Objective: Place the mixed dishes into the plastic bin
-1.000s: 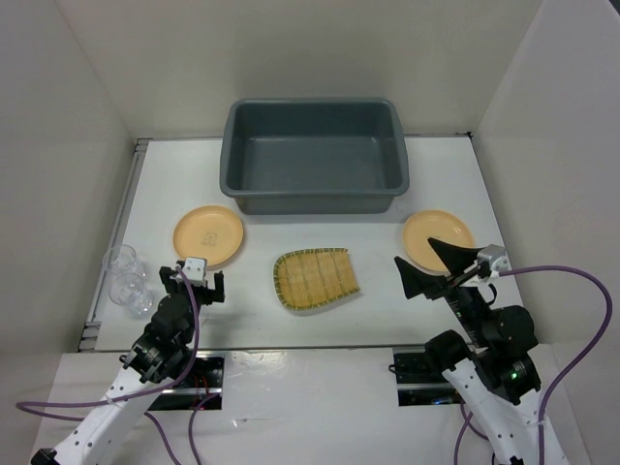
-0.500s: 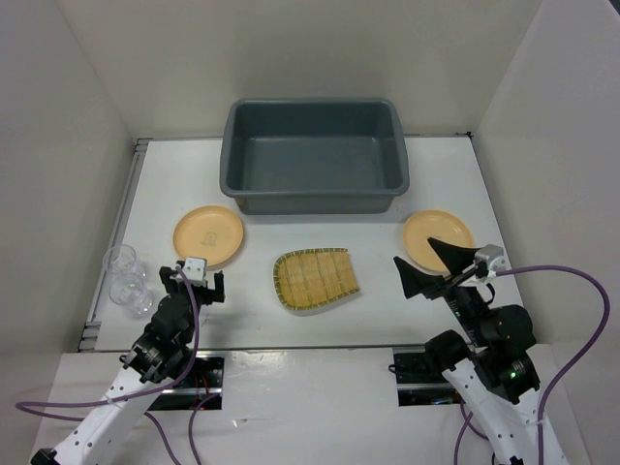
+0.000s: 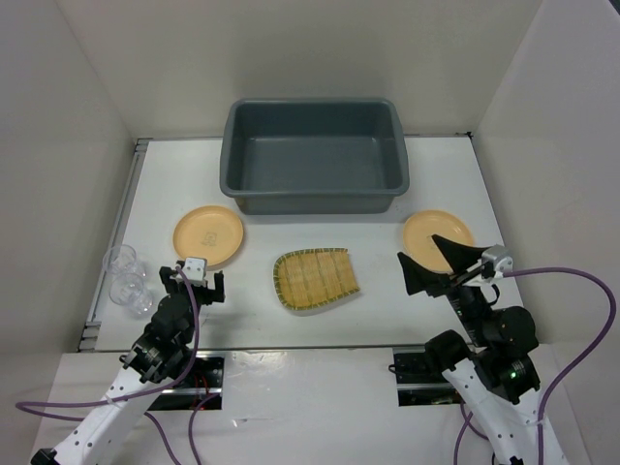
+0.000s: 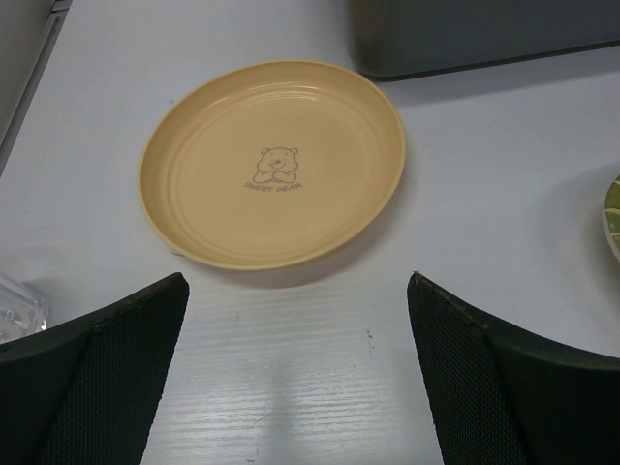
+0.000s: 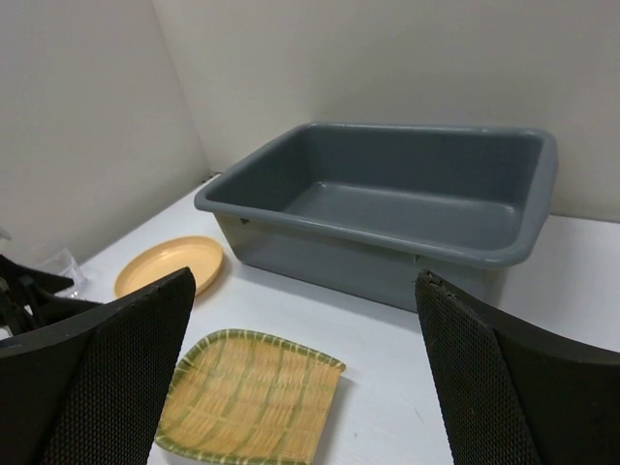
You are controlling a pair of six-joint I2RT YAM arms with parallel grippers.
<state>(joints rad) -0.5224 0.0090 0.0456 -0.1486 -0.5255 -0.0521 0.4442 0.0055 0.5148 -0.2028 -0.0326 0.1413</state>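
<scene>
The dark grey plastic bin stands at the back of the table with nothing in it, and its wall also shows in the right wrist view. One orange-yellow plate lies front-left of it, with a bear print at its centre. My left gripper hovers open just short of that plate. A second plate lies front-right, partly under my open right gripper. The fan-shaped slatted tray rests between the arms. Neither gripper holds anything.
Two clear plastic cups stand at the table's left edge beside the left arm. White walls close in the table on the left, back and right. A metal rail runs along the left edge.
My right gripper has drifted slightly to the right. The left arm, plates, tray and bin have not moved.
</scene>
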